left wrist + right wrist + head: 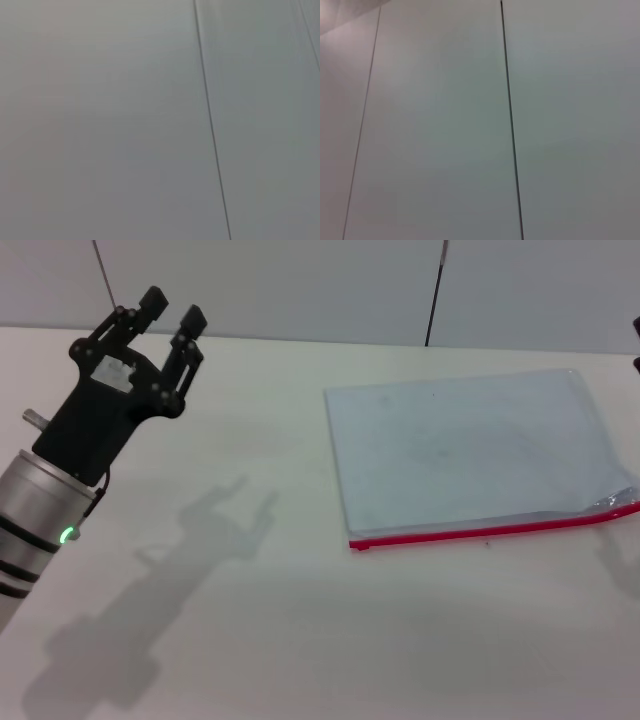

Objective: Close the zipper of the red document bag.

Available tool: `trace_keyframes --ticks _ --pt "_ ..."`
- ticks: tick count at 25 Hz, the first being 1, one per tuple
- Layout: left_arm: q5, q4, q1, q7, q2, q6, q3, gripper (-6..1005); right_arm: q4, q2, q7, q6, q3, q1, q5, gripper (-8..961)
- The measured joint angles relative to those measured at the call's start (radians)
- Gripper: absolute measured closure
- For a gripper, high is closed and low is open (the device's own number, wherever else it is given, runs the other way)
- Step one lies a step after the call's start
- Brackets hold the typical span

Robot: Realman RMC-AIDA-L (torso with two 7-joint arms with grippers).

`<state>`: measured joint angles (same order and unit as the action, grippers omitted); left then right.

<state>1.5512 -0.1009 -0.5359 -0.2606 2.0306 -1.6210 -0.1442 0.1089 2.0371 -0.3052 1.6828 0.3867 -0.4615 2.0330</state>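
Observation:
In the head view the red document bag (pixel 470 450) lies flat on the white table (pixel 300 640), right of centre. It is a pale blue-grey pouch. Its red zipper (pixel 480 530) runs along the near long edge. At the right end of that edge the pouch's top layer is lifted and crumpled (pixel 612 502). I cannot make out the slider. My left gripper (pixel 172 312) hovers at the far left, well away from the bag, open and holding nothing. Only a black sliver of my right gripper (pixel 636 345) shows at the right border, beyond the bag's far right corner.
A grey panelled wall (pixel 300 280) with dark vertical seams rises behind the table's far edge. Both wrist views show only wall panels (pixel 100 120) (pixel 430 120) and seams. The left arm's shadow (pixel 200 540) falls on bare table between that arm and the bag.

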Motion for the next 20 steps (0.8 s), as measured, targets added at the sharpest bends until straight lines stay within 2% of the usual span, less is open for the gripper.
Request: trace_keyframes --ticks 20 --pt "-0.002 -0.023 0.006 0.033 -0.001 -0.030 0.002 558 0.002 0.000 0.000 0.006 -0.002 -0.001 0.001 239"
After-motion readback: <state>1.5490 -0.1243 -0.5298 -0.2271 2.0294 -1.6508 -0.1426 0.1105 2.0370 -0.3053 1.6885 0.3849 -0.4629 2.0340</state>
